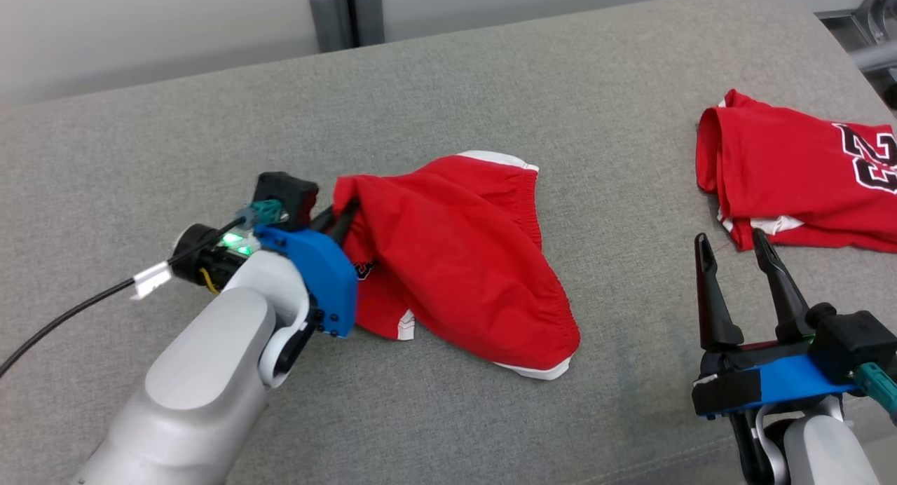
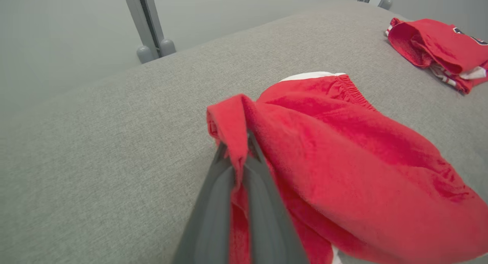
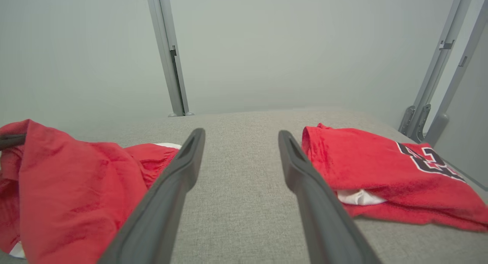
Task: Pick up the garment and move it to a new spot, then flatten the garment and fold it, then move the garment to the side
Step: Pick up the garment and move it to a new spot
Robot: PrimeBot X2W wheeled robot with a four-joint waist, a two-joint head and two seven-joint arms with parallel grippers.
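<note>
The left claw (image 1: 342, 217) is clamped on the red shorts (image 1: 462, 261). Its two dark fingers (image 2: 263, 203) are pressed together with a fold of the red cloth caught between them. In the left wrist view the pinched edge stands up over the fingertips as a small peak. From that grip the shorts slope away and down to the grey cloth-covered desk (image 1: 490, 99). Most of the shorts lie rumpled near the middle of the desk, the gathered waistband and a white trim at the far side and another white edge at the near corner. A small dark print shows on the shorts just beside the claw's blue bracket. A black cable (image 1: 70, 317) runs off to the left from the wrist, above the pale forearm (image 1: 203, 373).

The right claw (image 1: 732, 241) stands apart from all cloth, its fingers spread wide with bare desk between them, tips pointing away from the robot. Just beyond it, to its right, lies a folded red jersey (image 1: 799, 176) with a black and white number on it and a bit of white lining at the near edge. The jersey lies well apart from the shorts. Grey metal posts (image 1: 347, 12) rise behind the far edge of the desk.
</note>
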